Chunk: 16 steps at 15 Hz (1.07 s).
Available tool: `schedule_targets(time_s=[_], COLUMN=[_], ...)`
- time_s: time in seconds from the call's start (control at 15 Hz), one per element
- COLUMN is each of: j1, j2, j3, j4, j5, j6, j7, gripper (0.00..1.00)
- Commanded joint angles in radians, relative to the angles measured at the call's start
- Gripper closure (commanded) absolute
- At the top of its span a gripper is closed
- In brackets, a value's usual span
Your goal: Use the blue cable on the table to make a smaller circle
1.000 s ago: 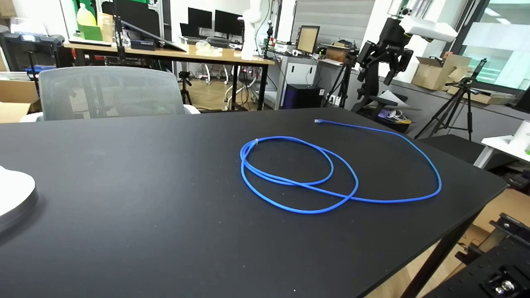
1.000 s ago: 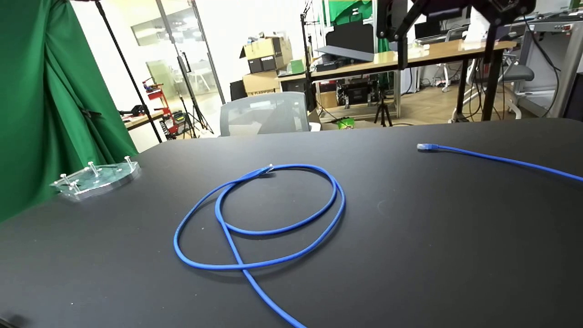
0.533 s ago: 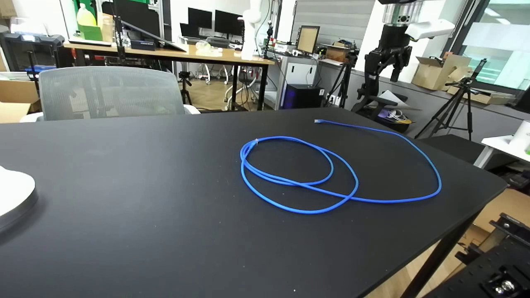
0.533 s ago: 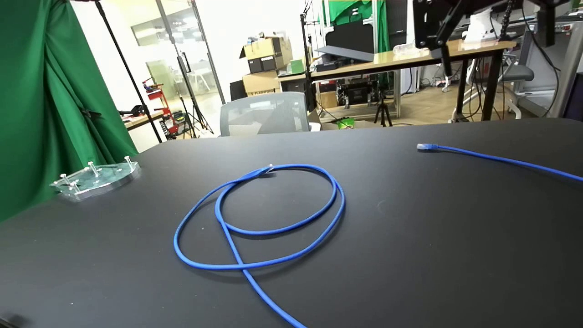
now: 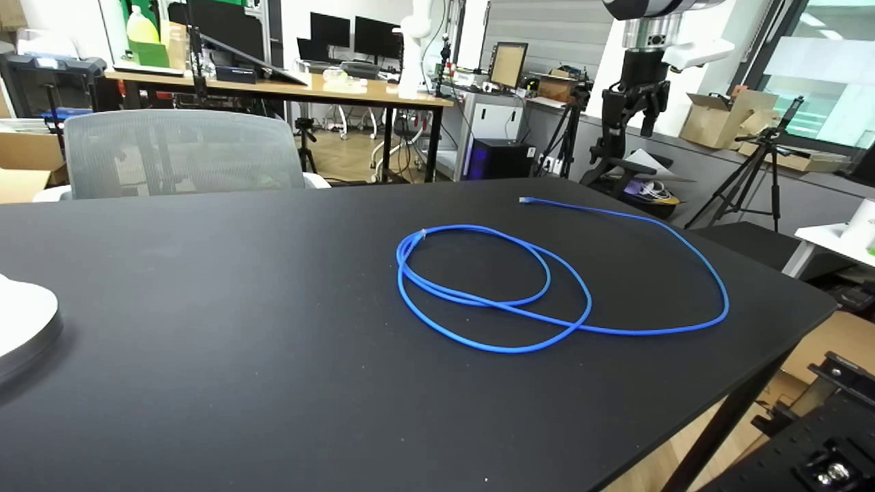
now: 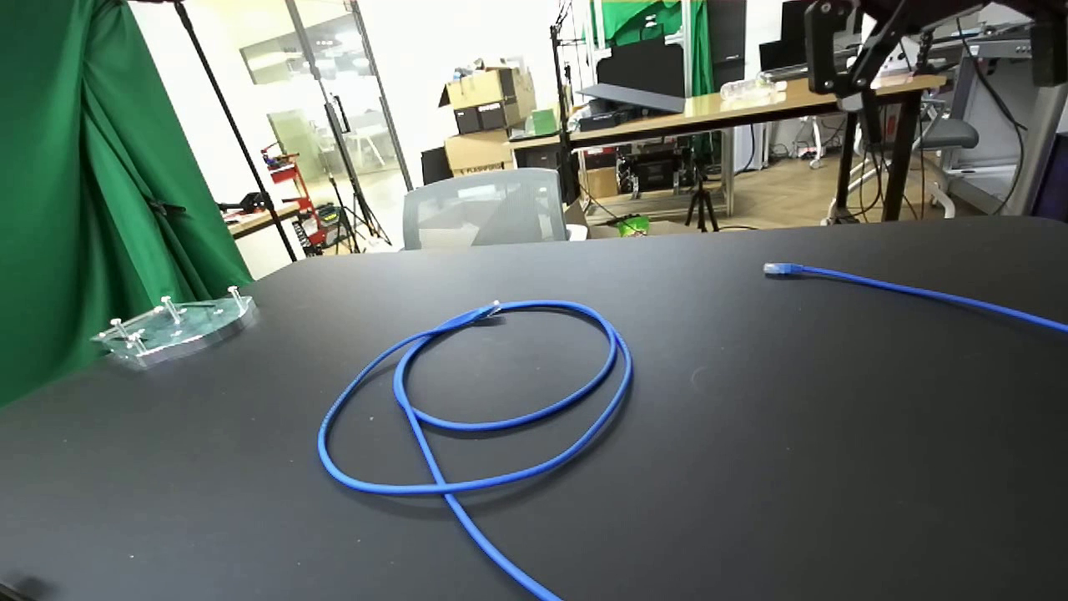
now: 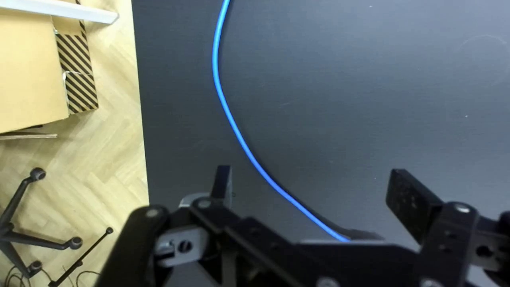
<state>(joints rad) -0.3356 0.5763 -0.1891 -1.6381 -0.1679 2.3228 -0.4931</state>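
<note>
The blue Ethernet cable [image 5: 577, 326] lies on the black desk [image 5: 273, 342] in overlapping loops, one end stretching away from them. Above it hangs the pincer [image 7: 310, 177], its jaws wide apart.

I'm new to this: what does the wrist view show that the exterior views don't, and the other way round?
Only the wrist view: a strip with black diagonal stripes, beside some cardboard below the tabletop.

Only the exterior views: the overlapping loops and a plug of the blue cable, plus a grey mesh chair.

Shared: part of that cable, the black table, and the jaws, standing open and holding nothing.
</note>
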Motion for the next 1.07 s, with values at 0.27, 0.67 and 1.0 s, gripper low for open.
schedule_targets(time_s=[0.27,0.67,1.0], j1=[-0.079,-0.162,-0.195], j2=[0.155,0.301,0.42], j3=[0.062,0.111,0.094], j4=[0.195,0.359,0.554], j5=[-0.054,0.049,0.146], j6=[0.022,-0.048,-0.292], j7=[-0.405,-0.669,-0.596], gripper=[0.0,0.0,0.0])
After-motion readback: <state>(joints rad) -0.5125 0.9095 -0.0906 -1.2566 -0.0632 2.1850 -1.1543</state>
